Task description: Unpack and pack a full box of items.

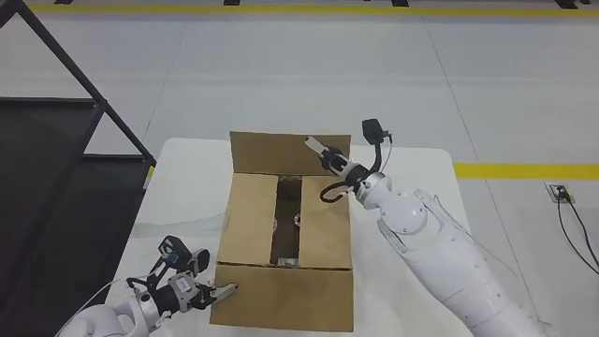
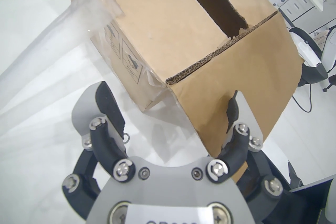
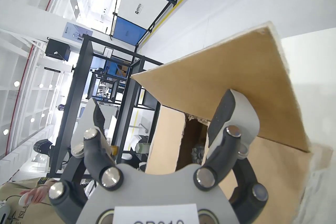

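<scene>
Cardboard box (image 1: 248, 229), corrugated edges, flaps ajar; left gripper (image 2: 169, 89) fingers (image 2: 110, 104) spread.

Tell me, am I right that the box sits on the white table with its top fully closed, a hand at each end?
Not quite: the top is not fully closed. The top view shows a dark gap between the flaps. The box does sit on the table, with the left hand and right hand at its ends.
</scene>
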You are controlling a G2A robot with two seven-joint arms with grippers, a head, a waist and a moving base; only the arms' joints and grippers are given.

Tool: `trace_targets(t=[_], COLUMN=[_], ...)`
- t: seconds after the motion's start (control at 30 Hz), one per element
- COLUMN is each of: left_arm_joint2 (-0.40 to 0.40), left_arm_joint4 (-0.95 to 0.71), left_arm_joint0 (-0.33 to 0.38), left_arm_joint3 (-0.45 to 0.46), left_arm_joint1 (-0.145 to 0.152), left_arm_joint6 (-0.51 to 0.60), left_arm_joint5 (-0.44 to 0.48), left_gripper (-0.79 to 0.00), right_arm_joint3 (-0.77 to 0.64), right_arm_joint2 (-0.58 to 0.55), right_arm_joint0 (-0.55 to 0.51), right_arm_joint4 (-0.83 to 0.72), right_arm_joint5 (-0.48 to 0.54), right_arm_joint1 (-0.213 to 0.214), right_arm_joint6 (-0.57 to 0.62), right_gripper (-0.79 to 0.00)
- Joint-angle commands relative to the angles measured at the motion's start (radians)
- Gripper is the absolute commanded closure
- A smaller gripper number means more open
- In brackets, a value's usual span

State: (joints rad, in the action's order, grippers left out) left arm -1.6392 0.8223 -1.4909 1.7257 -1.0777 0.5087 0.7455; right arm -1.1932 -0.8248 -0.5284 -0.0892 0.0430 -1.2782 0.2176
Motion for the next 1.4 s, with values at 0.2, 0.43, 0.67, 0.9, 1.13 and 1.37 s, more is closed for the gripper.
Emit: trace_targets(t=[0.2, 0.43, 0.67, 0.9, 1.13, 1.37], left_arm_joint2=[0.024, 0.037, 0.059, 0.074, 0.057, -0.013], left_arm_joint4=[0.036, 0.083, 0.126, 0.159, 0.142, 0.090], left_arm_joint0=[-0.011, -0.013, -0.012, -0.019, -0.035, -0.063], left_arm_joint3=[0.002, 0.005, 0.014, 0.019, 0.027, 0.036], left_arm_joint1=[0.002, 0.007, 0.010, 0.013, 0.016, 0.020], left_arm_joint6=[-0.037, -0.054, -0.063, -0.081, -0.151, -0.216], left_arm_joint5=[-0.028, -0.045, -0.048, -0.056, -0.069, -0.112], left_gripper=[-0.785, -0.785, -0.785, -0.785, -0.785, -0.785], right_arm_joint3=[0.234, 0.404, 0.525, 0.599, 0.587, 0.495], right_arm_joint2=[0.087, 0.140, 0.162, 0.148, 0.096, 0.024], right_arm_joint0=[0.129, 0.200, 0.239, 0.262, 0.249, 0.203], right_arm_joint4=[-0.027, -0.041, -0.023, -0.030, -0.061, -0.118], right_arm_joint5=[-0.007, -0.012, -0.052, -0.023, 0.132, 0.301], right_arm_joint1=[-0.076, -0.139, -0.185, -0.212, -0.212, -0.180], right_arm_joint6=[0.011, 0.031, 0.025, 0.023, 0.050, 0.299], right_gripper=[-0.785, -0.785, -0.785, -0.785, -0.785, -0.785])
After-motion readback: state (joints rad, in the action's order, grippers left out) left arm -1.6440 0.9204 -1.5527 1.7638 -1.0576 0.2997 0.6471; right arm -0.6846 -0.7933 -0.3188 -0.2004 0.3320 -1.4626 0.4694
